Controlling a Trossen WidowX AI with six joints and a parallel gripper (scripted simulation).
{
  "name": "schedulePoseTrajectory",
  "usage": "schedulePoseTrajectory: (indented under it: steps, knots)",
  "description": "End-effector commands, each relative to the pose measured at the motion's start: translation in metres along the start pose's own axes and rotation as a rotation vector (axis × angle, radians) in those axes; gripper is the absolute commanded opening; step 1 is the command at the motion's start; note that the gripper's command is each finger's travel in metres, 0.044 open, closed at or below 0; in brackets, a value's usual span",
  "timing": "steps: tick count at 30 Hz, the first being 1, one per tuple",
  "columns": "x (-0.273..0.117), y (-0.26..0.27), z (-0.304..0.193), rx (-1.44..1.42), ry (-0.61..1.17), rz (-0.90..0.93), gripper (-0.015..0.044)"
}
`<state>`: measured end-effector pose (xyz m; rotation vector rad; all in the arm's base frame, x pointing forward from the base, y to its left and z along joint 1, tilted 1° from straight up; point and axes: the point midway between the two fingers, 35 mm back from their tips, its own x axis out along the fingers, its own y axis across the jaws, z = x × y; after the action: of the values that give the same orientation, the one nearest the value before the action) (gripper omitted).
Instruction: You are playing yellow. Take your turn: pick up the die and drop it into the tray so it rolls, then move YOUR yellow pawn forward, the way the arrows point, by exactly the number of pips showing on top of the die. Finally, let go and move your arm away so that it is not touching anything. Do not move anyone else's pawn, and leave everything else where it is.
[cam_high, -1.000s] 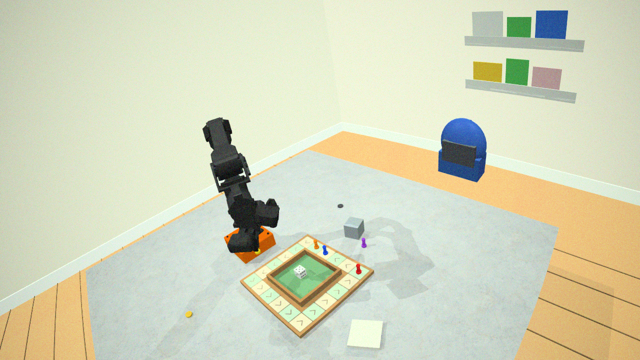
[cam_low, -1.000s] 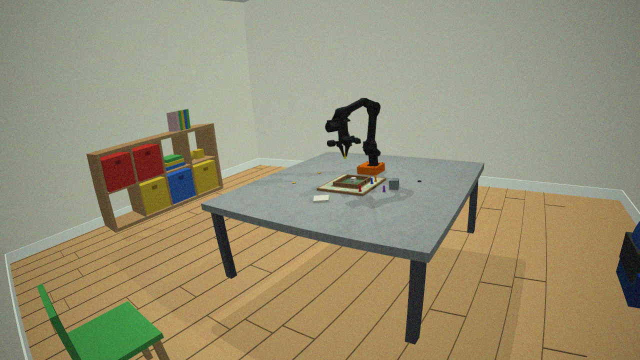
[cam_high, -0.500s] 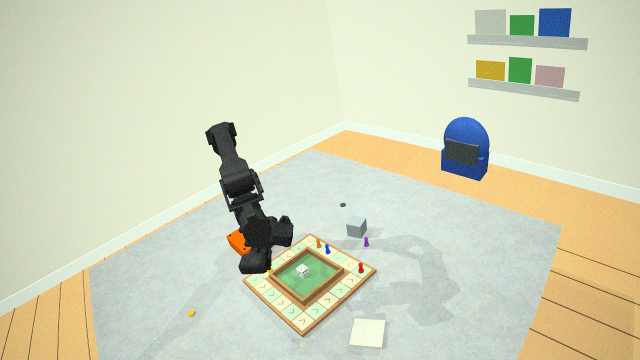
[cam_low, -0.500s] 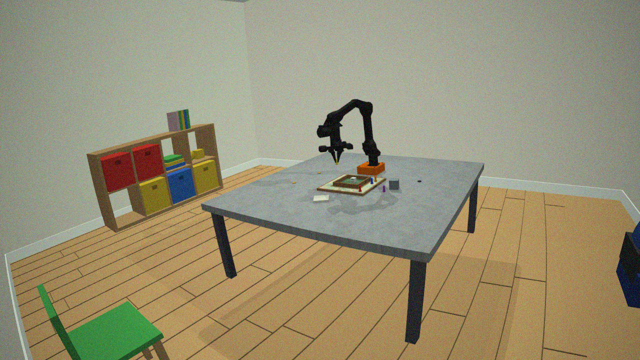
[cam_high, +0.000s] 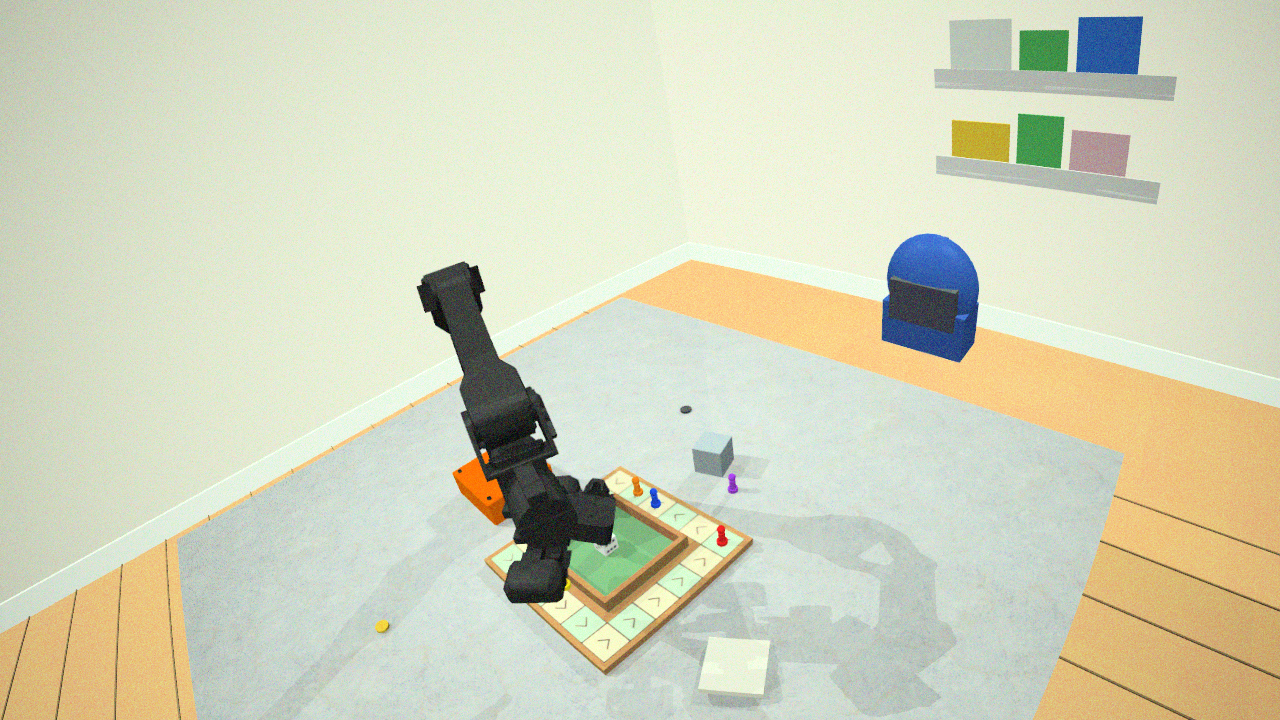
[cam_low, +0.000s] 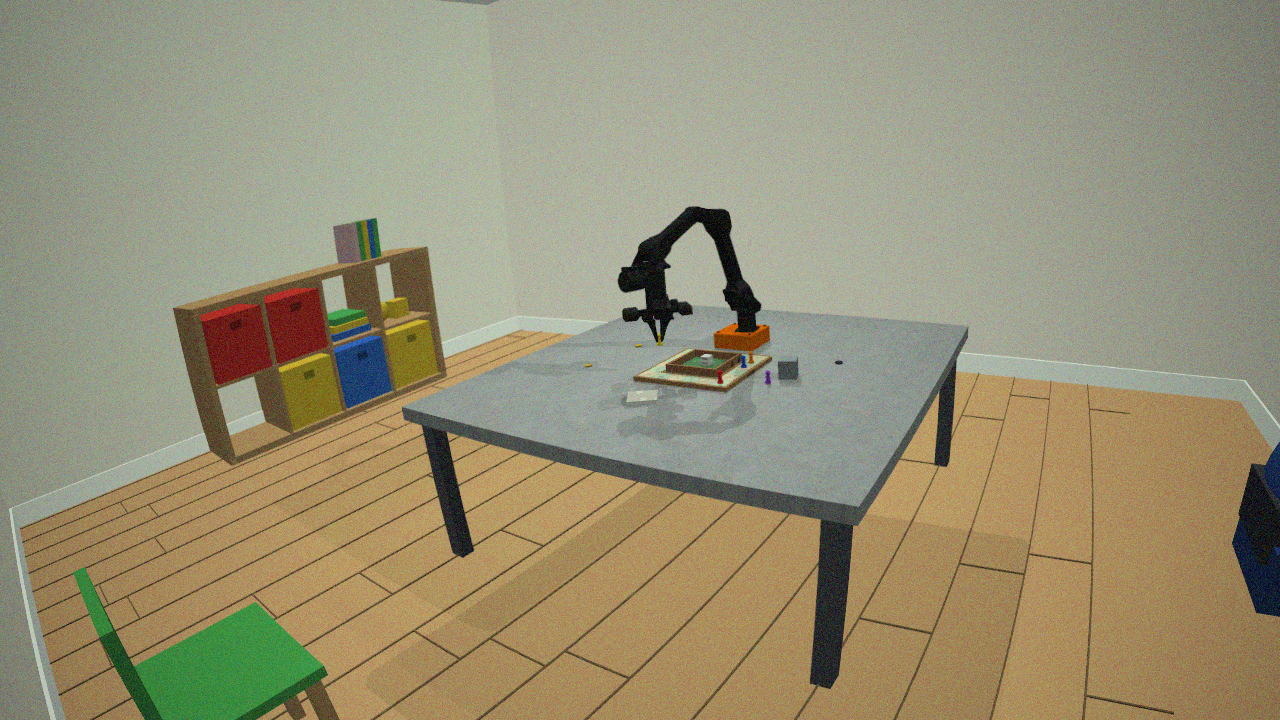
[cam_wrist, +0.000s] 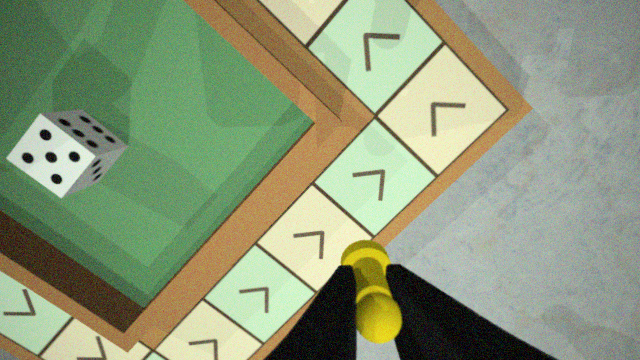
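Observation:
My gripper (cam_low: 659, 342) (cam_wrist: 368, 278) is shut on the yellow pawn (cam_high: 566, 584) (cam_wrist: 378, 317). In the wrist view the pawn's base overlaps the outer edge of the board (cam_high: 604, 646) (cam_low: 680, 383) (cam_wrist: 521, 107), beside a cream square; its exact height is unclear. The white die (cam_high: 608, 546) (cam_low: 706, 359) (cam_wrist: 51, 157) lies inside the green-floored tray (cam_high: 648, 577) (cam_low: 693, 369) (cam_wrist: 245, 225), five pips on its top face. The arm hides part of the board and most of the pawn in the top view.
Orange (cam_high: 636, 487), blue (cam_high: 655, 498) and red (cam_high: 721, 537) pawns stand on the board. A purple pawn (cam_high: 732, 484) stands off it, near a grey box (cam_high: 712, 454). A white square block (cam_high: 733, 667), yellow disc (cam_high: 382, 625) and black disc (cam_high: 685, 409) lie on the table.

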<state>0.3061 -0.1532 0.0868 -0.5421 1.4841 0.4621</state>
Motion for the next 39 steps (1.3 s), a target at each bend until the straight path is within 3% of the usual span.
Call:
schedulePoseTrajectory:
  steps: [1, 15, 39]
  knots:
    - [0.015, -0.012, 0.009, 0.003, 0.001, 0.011, 0.0000]
    - [0.051, -0.013, 0.010, 0.003, 0.001, 0.012, 0.0000]
    - [0.069, -0.013, 0.010, 0.003, 0.001, 0.012, 0.0000]
